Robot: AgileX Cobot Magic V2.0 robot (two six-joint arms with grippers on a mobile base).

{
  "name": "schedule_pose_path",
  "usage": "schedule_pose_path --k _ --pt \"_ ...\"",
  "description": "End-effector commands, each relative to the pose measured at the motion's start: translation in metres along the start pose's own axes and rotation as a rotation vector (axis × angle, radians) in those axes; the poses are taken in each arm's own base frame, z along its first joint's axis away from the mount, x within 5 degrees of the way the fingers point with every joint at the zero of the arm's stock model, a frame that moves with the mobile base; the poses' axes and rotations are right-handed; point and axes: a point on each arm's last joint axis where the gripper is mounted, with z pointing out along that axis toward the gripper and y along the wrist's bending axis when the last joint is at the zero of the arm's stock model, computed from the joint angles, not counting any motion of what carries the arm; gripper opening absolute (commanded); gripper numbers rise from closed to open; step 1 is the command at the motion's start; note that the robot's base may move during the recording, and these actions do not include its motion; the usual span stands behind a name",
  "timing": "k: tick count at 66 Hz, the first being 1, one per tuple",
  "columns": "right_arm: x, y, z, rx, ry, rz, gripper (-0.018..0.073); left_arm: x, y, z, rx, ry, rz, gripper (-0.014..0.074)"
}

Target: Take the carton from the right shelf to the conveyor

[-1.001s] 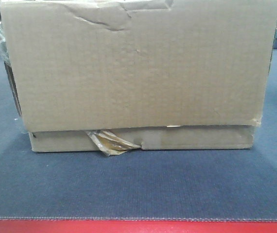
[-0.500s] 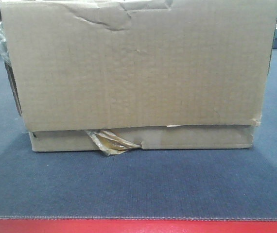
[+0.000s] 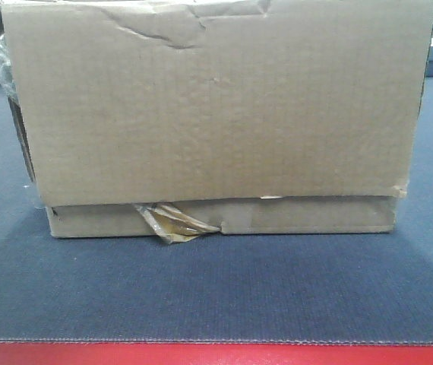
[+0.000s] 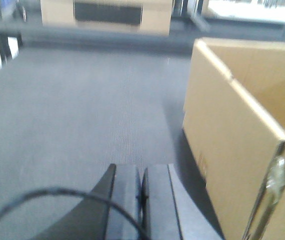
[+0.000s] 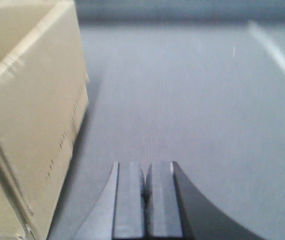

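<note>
Carton (image 3: 216,114) standing on the conveyor (image 3: 216,296), long axis crosswise; at 2 o'clock of the left tool (image 4: 142,192), at 10 o'clock of the right tool (image 5: 146,200); both tools closed, gripping nothing, equally near

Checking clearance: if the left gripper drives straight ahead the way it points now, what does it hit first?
Likely nothing close. The left gripper, shut, points along bare belt, with the box off to its right. Far ahead sits another box; depth unclear.
</note>
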Motion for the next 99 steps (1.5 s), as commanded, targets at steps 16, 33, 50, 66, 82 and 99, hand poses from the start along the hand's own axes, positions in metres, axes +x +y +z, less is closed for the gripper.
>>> schedule_pose_path --k 16,33,50,66,82,99 --pt "-0.003 -0.001 -0.053 -0.004 -0.324 -0.025 -0.0067 -0.007 0.001 -0.033 0.008 -0.193 0.005 -0.0006" --pt "-0.003 -0.001 -0.056 -0.004 -0.336 -0.025 -0.0067 -0.007 0.001 -0.035 0.008 -0.202 0.005 -0.0006" --pt "-0.003 -0.001 -0.056 -0.004 -0.336 -0.025 -0.0067 -0.007 0.001 -0.035 0.008 -0.202 0.005 -0.0006" --pt "-0.003 -0.001 -0.056 -0.004 -0.336 -0.025 -0.0067 -0.007 0.001 -0.035 0.008 -0.202 0.005 -0.0006" --pt "-0.003 -0.001 -0.056 -0.004 -0.336 -0.025 -0.0067 0.015 0.001 -0.033 -0.019 -0.200 0.087 -0.0006" --pt "-0.003 -0.001 -0.056 -0.004 -0.336 -0.025 -0.0067 0.076 0.007 -0.018 -0.072 -0.259 0.122 -0.0006"
